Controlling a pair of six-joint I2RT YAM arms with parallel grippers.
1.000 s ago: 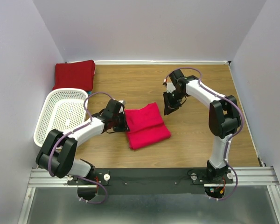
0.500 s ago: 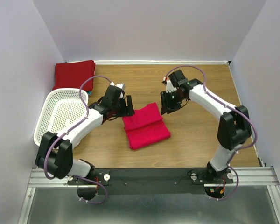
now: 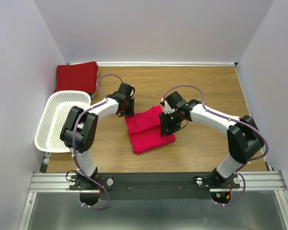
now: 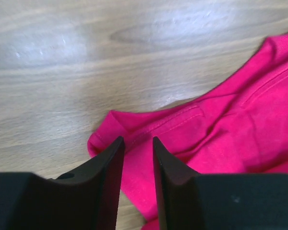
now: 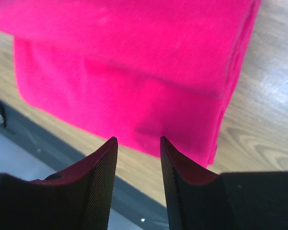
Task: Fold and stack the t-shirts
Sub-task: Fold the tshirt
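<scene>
Left claw (image 4: pixel 137 141) ajar at corner of crimson-pink t-shirt (image 4: pixel 240 124); right claw (image 5: pixel 138 140) ajar above its fold.

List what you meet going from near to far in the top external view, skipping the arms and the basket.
Metal rail → crimson-pink t-shirt → darker red t-shirt.

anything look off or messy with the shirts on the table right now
Mildly. The crimson-pink t-shirt is folded but lies askew on the table, its layers offset, and one corner sticks out rumpled just ahead of the left gripper. The dark red t-shirt in the far left corner looks squarely folded.
</scene>
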